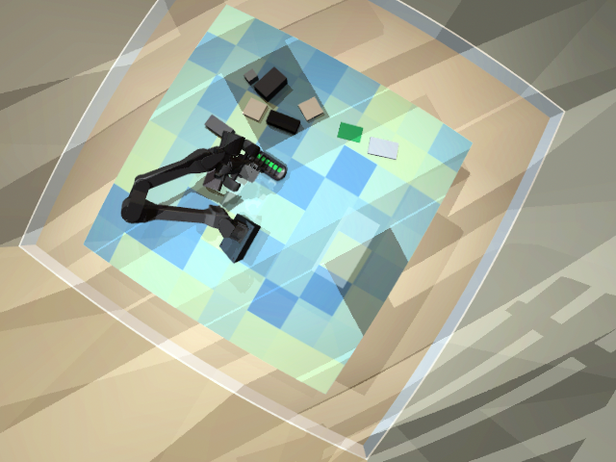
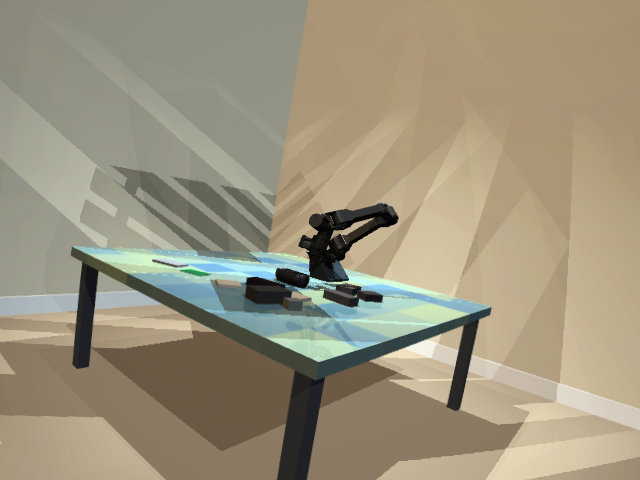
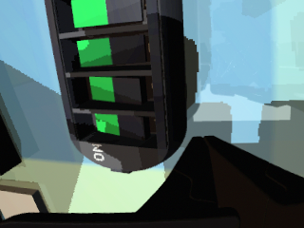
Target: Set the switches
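The dark grey controller unit (image 1: 282, 172) (image 2: 292, 277) (image 3: 175, 85) lies on the bench with its switches facing up. Overhead, a row of green rocker ends shows beside the arm's hand. The wrist view shows four rockers, the top one cut off by the frame edge, with green ends left and dark ends right, and the printed word ON by the green side at the near end. I cannot tell each rocker's tilt surely. The underside label is hidden. My gripper (image 3: 201, 146) is shut and empty, its tips beside the unit's near rounded end, apart from it in the image.
A large dark block (image 1: 270, 83) (image 2: 266, 293), a black block (image 1: 283, 122), two beige pads (image 1: 255, 109) (image 1: 311, 109) and a grey bar (image 1: 218, 125) (image 2: 341, 297) lie near the unit. A green plate (image 1: 349, 131) (image 2: 195, 272) and a pale plate (image 1: 383, 147) (image 2: 170, 262) lie farther off.
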### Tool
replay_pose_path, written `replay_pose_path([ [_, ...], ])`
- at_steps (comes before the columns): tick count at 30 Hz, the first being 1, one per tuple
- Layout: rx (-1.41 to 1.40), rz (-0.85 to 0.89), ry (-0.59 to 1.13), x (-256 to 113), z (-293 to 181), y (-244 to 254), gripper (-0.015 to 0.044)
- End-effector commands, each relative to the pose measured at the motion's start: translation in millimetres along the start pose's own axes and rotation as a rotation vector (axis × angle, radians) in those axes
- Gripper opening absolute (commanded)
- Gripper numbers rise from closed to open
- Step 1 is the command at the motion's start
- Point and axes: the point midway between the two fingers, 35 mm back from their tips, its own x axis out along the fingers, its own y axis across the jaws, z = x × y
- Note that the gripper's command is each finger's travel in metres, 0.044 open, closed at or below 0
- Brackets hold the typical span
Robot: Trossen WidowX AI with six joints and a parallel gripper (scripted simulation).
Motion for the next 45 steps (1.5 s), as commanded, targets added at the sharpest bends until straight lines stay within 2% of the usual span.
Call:
replay_pose_path([
  [1, 0.005, 0.0, 0.004, 5, 0, -3, 0.0],
  [30, 0.005, -0.001, 0.005, 48, -1, -17, 0.0],
  [45, 0.005, 0.0, 0.006, 51, -2, -15, 0.0],
])
